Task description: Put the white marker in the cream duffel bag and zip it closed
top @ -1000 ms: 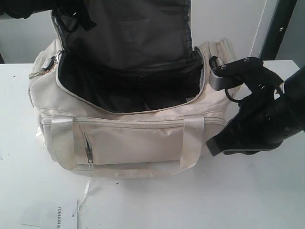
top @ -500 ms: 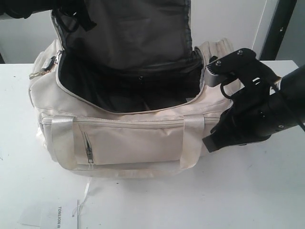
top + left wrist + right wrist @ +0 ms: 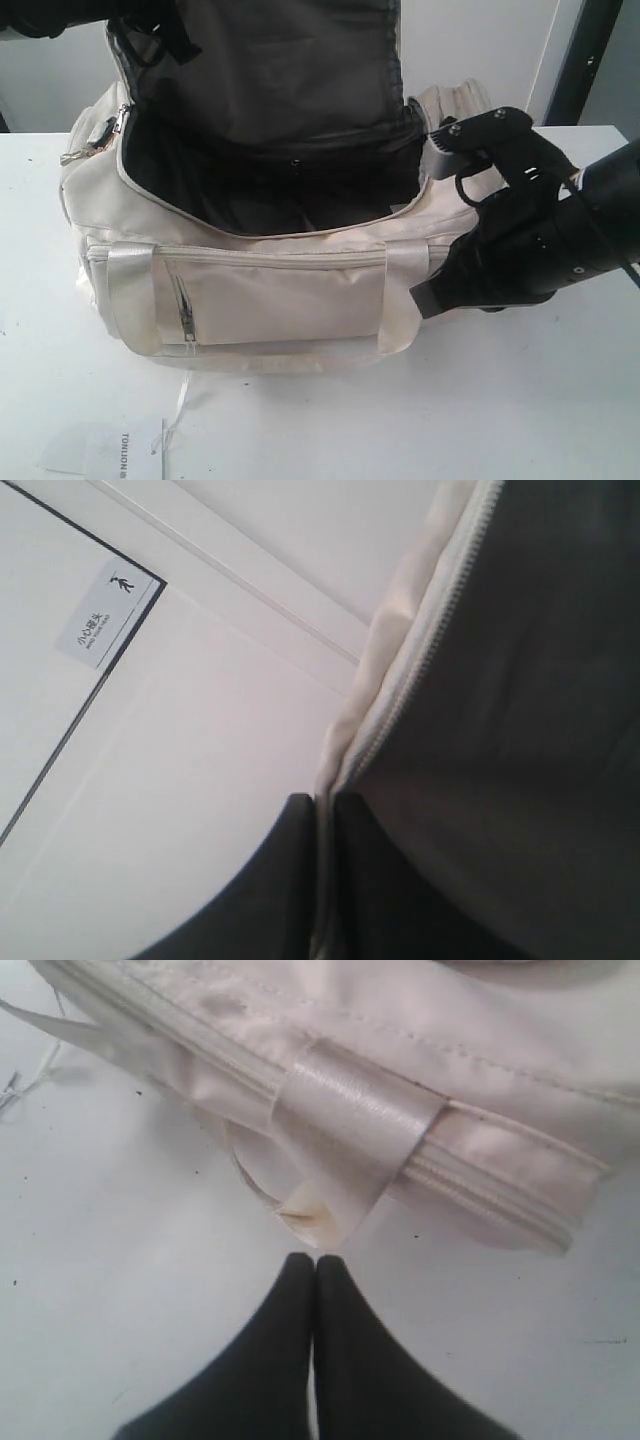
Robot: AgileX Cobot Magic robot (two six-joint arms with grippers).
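Evidently the left gripper point(image 3: 325, 815) is clamped on the zip edge of the cream duffel bag point(image 3: 270, 290), holding the flap up at twelve o'clock so the mouth gapes; the right gripper point(image 3: 315, 1265), closed and empty, sits at its three o'clock; the white marker isn't visible

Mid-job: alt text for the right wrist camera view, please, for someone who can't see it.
The right gripper, jaws shut and empty, points at the side of the cream duffel bag, tips close to the end of a shiny webbing handle. White table lies beneath; the white marker is not in view.
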